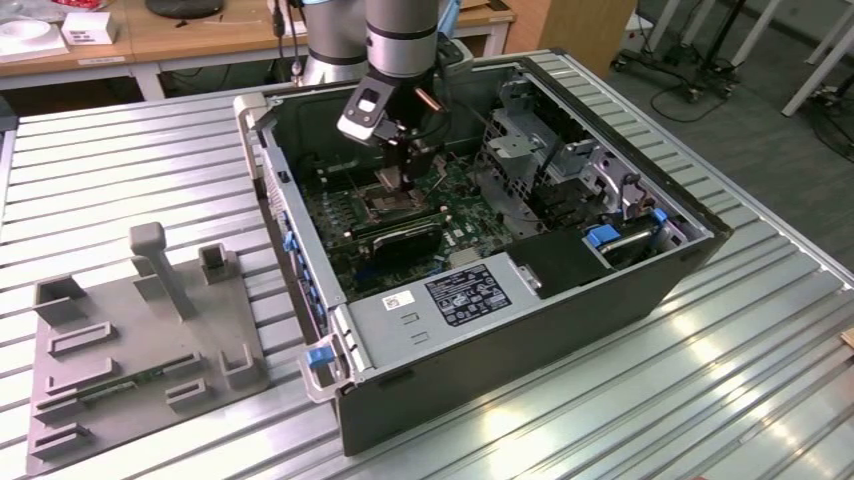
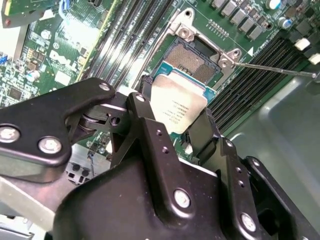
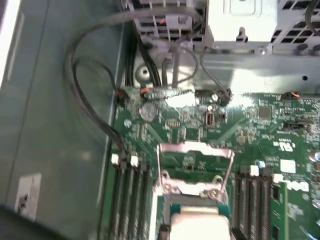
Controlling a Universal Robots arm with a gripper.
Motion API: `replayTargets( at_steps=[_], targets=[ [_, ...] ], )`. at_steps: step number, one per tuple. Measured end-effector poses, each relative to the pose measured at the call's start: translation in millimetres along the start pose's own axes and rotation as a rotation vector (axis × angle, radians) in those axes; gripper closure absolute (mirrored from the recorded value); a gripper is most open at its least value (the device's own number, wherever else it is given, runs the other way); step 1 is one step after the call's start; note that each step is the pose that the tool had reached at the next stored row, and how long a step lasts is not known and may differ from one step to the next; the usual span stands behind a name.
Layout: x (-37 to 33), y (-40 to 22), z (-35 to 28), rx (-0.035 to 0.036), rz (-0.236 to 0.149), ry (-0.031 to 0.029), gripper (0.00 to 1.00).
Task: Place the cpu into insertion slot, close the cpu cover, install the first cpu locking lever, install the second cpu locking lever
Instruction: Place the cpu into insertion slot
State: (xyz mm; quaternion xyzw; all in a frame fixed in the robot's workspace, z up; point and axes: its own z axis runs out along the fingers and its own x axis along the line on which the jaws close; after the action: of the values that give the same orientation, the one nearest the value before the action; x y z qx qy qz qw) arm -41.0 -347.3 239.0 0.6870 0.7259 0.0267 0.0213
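Step 1: gripper (image 1: pixel 395 178) fingers (image 2: pixel 200 134) pinch chip (image 2: pixel 179 101) just over socket (image 2: pixel 192 57), cover (image 3: pixel 195 147) up. Needs square alignment, gentle drop.

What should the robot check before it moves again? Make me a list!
1. ok: the gripper holds the cpu, clamped at two edges.
2. ok: the slot is empty, with bare contacts showing.
3. ok: the cover is open, standing raised in the first wrist view.
4. ok: the lever lies off to the side of the slot.
5. cannot tell: whether the cpu is squared up with the slot.
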Motion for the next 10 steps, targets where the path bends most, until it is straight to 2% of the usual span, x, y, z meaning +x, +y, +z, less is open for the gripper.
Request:
replayTargets(
  at_steps=[4,10],
  targets=[
    [0.1,0.0,0.4,-0.0005,0.038,0.0006,0.46],
    [1.6,-0.2,0.5,-0.0006,0.04,0.0009,0.46]
  ],
)
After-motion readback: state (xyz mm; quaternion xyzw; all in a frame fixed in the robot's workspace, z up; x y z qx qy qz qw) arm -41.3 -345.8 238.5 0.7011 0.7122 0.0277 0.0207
